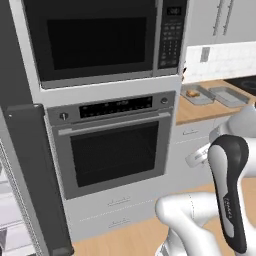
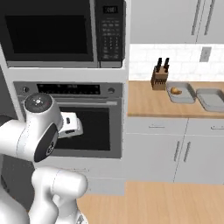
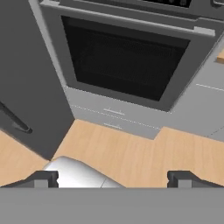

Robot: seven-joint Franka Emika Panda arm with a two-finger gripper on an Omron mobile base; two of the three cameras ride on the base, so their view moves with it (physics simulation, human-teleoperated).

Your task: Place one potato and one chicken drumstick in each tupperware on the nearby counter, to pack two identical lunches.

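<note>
Barely started, by the look of it. Two grey trays on the worktop (image 2: 153,105), right of the knife block (image 2: 159,78): nearer tray (image 2: 181,93) with one small orange-brown bit of food (image 2: 176,91) inside, too small to tell if potato or drumstick; farther tray (image 2: 211,99) bare. Still to do: most of both lunches. End effector (image 3: 111,178) spread wide, holding nothing, hanging in front of the oven (image 2: 83,118), aimed down at its door and the wood floor. Trays well apart from it, off to the right of the oven.
</note>
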